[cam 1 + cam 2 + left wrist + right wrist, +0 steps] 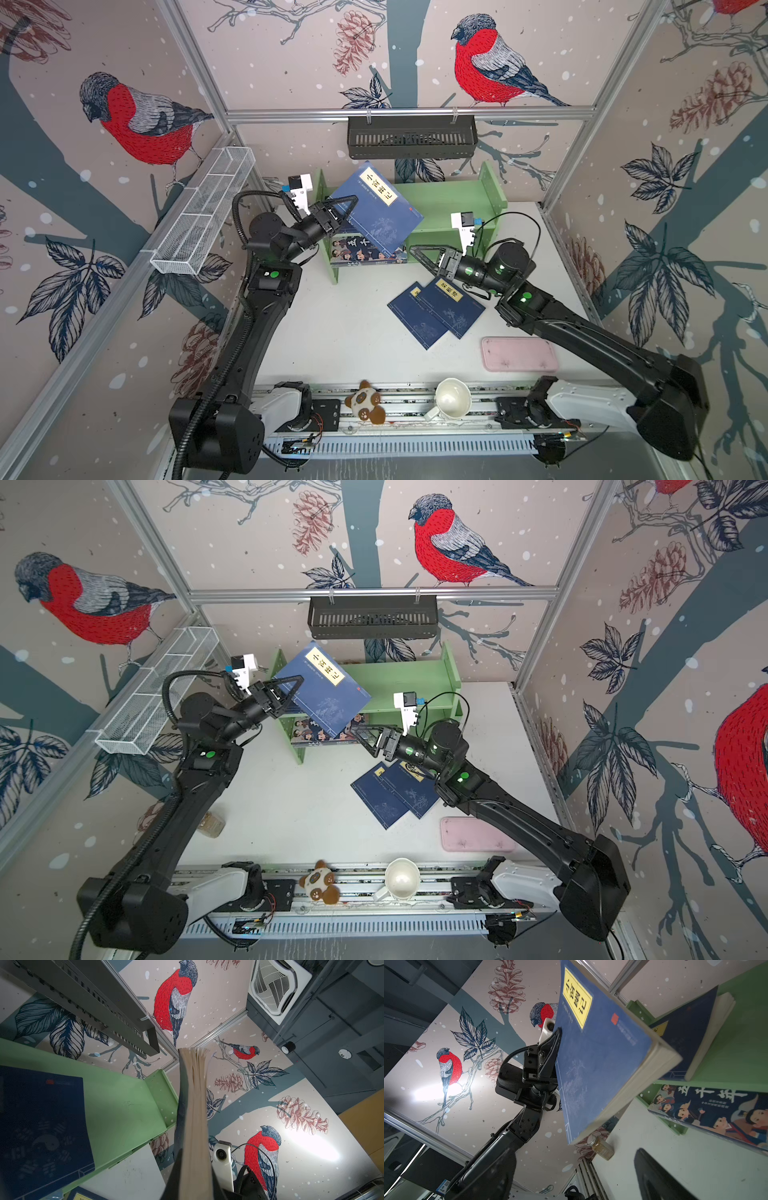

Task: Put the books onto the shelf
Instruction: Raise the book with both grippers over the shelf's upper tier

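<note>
The left gripper (351, 210) is pinched tight on one edge of a navy paperback (376, 208), which hangs tilted in the air above the left end of the light green wooden shelf (453, 199). The book looks light but floppy. Its pages fan loose at the far corner, so a hold close to the spine would probably keep it stiffer. A cartoon-covered book (357, 251) lies flat in the lower tier. The right gripper (417, 255) is spread and empty high in the air near the held book's lower corner. Two more thin, matt navy books (453, 307) lie overlapping on the white surface (332, 332).
</note>
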`<state>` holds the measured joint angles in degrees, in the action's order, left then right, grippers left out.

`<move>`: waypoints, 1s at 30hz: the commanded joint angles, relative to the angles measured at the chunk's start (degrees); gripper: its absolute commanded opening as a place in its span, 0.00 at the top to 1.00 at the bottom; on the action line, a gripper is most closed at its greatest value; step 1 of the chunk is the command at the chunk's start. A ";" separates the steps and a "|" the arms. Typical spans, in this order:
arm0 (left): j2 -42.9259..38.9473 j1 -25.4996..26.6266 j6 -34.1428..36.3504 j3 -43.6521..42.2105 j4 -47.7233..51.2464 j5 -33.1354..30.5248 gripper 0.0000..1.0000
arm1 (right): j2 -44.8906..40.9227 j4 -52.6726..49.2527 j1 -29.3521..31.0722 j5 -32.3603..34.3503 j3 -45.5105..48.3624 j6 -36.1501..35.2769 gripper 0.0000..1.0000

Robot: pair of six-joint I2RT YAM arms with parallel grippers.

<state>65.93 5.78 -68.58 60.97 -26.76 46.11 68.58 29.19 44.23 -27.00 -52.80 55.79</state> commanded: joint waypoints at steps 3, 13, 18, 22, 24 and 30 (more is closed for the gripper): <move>-0.51 -0.07 -1.88 -0.66 -7.78 -0.92 1.00 | 4.02 8.00 1.21 -0.25 -1.69 2.30 0.11; -1.66 -0.07 -4.64 -2.31 -10.07 -1.11 1.00 | 11.06 15.72 1.48 -0.41 -4.89 5.09 0.17; -2.38 0.02 -4.42 -3.39 -9.63 -1.20 1.00 | 13.18 16.53 1.58 -1.29 -7.52 5.16 0.28; -2.59 0.11 -4.76 -3.49 -9.62 -1.37 1.00 | 13.77 15.47 1.64 -1.55 -8.46 4.59 0.42; -2.65 0.18 -5.13 -3.49 -9.54 -1.46 1.00 | 13.87 15.59 1.64 -1.48 -8.46 4.43 0.50; -2.91 0.28 -5.29 -4.87 -9.45 -1.46 1.00 | 14.29 15.20 1.07 -1.97 -8.97 3.79 0.74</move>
<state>63.37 5.96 -73.25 56.93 -32.18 44.69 82.65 42.39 45.52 -27.86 -61.19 60.03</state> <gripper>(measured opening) 0.122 0.271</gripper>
